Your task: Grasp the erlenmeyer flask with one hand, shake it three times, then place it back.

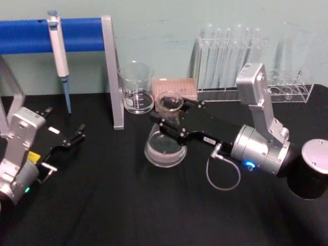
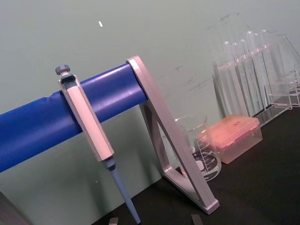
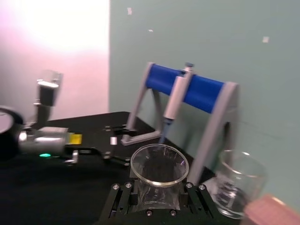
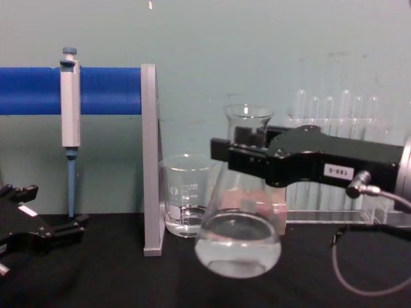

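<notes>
Chest view, just right of the glass beaker (image 4: 187,196) and nearer the camera: erlenmeyer flask (image 4: 239,237), near upright, clamped at its narrow neck by the right claw (image 4: 245,154). Clenched on the glass from both sides, flared rim poking above the black blocky jaws, wide round base below. White number label on the claw's side, grey cable looping down from the silver wrist. Cannot tell base contact with the black tabletop (image 4: 128,282) from here.

Head view, same grip from above: right claw (image 1: 171,120) reaching in from the right of the beaker (image 1: 136,88), flask (image 1: 165,148) in front of the beaker, mouth open to the camera. Directly right of the beaker, a pink box (image 1: 177,88); farther right, a clear rack of test tubes (image 1: 233,56). Left of the beaker, a grey stand with a blue bar (image 1: 77,35), a pipette (image 1: 59,56) hung over that bar. Well left of the beaker and nearer the robot, left claw (image 1: 65,122), released, fingers spread, touching nothing.

Right wrist view, looking down the jaws: flask rim (image 3: 159,164) between them, beaker (image 3: 236,187) just beyond.
</notes>
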Available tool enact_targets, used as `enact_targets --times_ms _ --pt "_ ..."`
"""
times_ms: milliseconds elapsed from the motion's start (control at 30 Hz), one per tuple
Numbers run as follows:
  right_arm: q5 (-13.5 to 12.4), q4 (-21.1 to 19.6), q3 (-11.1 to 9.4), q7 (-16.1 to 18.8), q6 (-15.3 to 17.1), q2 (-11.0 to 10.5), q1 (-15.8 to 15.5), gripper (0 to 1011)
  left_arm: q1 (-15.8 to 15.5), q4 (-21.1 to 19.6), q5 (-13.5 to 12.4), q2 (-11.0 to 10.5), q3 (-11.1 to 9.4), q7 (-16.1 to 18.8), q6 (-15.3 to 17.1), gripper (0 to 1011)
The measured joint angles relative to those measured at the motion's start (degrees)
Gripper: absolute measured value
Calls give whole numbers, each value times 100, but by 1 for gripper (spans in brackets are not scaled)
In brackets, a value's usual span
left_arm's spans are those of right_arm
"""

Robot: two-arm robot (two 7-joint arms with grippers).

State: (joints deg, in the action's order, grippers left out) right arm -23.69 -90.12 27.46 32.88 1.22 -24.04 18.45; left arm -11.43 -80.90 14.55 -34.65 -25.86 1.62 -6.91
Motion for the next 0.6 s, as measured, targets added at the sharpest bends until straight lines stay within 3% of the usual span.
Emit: enact_targets --times_ms 600 --pt "-295 -287 482 604 -155 -361 -23 458 0 0 0 0 0 0 0 1001"
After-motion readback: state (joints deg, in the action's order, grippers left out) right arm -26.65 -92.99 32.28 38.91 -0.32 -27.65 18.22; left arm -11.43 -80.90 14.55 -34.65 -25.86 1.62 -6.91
